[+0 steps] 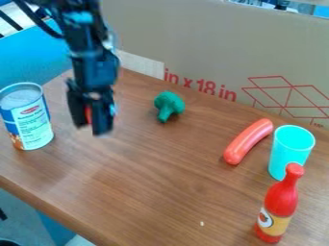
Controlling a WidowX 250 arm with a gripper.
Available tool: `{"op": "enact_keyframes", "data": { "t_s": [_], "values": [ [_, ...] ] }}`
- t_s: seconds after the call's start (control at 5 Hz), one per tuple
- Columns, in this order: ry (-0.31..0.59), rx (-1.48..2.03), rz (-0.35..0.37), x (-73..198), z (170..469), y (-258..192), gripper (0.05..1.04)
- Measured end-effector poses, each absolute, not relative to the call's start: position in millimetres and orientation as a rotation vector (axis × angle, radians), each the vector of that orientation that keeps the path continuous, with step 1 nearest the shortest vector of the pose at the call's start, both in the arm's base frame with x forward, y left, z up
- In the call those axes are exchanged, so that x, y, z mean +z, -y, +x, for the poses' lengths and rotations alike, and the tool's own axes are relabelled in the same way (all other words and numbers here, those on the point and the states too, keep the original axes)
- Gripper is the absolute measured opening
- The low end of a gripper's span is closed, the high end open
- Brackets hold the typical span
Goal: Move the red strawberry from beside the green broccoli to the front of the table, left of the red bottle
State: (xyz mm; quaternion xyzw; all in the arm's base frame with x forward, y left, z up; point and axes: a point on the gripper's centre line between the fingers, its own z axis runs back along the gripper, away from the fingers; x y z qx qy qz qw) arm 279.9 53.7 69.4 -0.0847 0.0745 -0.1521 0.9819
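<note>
So the tool [91, 126] is hanging left of the green toy broccoli [168, 103] as the camera sees it, and it's got a small red thing [88, 114] pinched between its fingers (mostly hidden, so I can't tell what it is). Further left of the broccoli there's an upright blue-and-white can [32, 120] on the wooden tabletop [141, 178]. Over to the broccoli's right you've got a toy sausage [248, 141], a turquoise cup [289, 151] just beyond it, and a red bottle [280, 202] closer to the camera, both standing up.
</note>
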Motion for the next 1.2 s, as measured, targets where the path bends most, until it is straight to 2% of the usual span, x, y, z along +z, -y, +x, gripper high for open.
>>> {"op": "enact_keyframes", "data": {
  "t_s": [0.2,0.6,1.0,1.2],
  "values": [
    [-0.256,-0.478,-0.148,38.4,272.4,-19.8,0.809],
    [-0.164,-0.647,-0.081,27.3,252.2,22.7,0.807],
    [-0.098,-0.726,-0.104,24.4,262.1,61.2,0.807],
    [-0.118,-0.672,-0.094,16.4,265.9,63.2,0.853]
  ]
}}
